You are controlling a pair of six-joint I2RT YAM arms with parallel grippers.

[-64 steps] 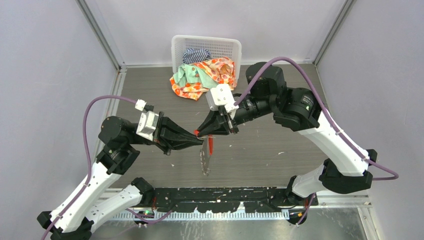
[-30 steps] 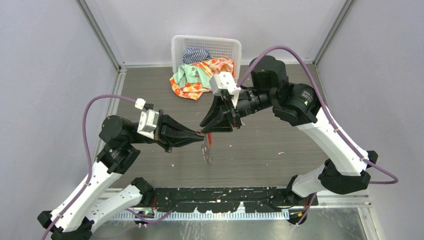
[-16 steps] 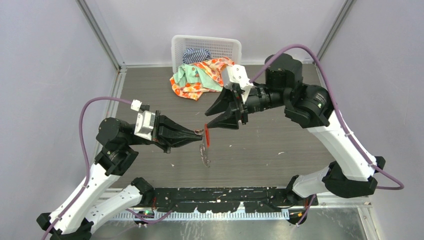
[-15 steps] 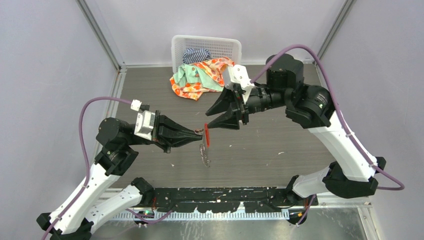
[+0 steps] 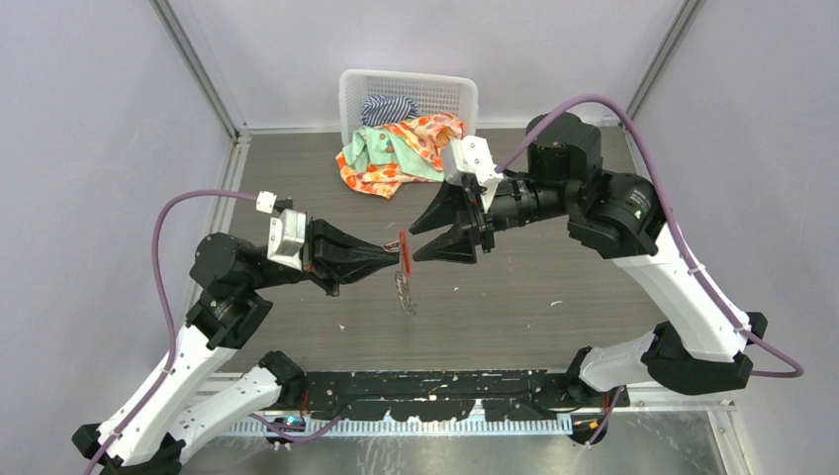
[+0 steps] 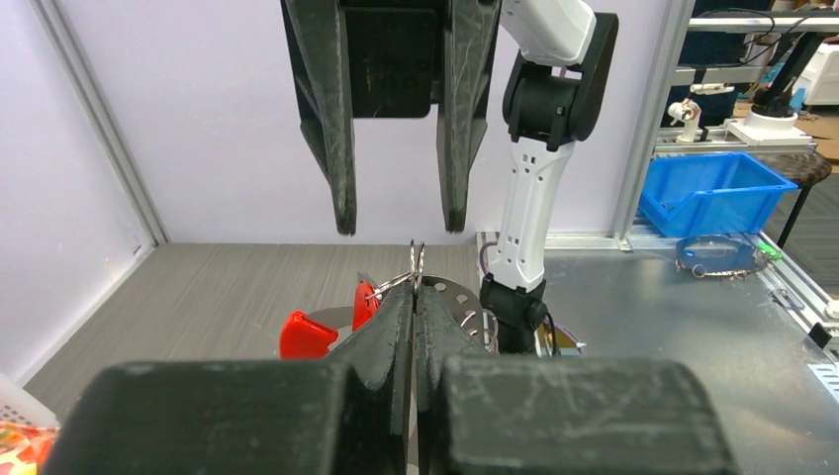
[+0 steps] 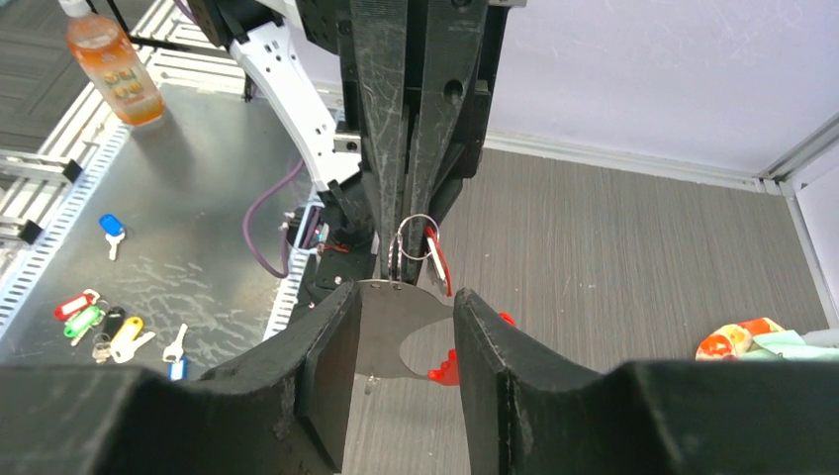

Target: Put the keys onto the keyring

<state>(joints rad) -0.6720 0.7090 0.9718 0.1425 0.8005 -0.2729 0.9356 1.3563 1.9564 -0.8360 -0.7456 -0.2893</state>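
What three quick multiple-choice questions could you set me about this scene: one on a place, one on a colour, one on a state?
1. Where is the white plastic basket?
A) at the far edge of the grey table
B) between the two arm bases
C) hanging from an arm

2. What colour is the elongated tag on the grey metal keyring?
A) blue
B) red
C) green

3. How do the right arm's fingers stand?
A) shut on the keyring
B) shut on a cloth
C) open, holding nothing

Answers: 1 A, it stands at the rear, farthest from the arms. 2 B, the tag shows bright red. 3 C, a clear gap shows between them, while the left arm's fingers pinch the ring.
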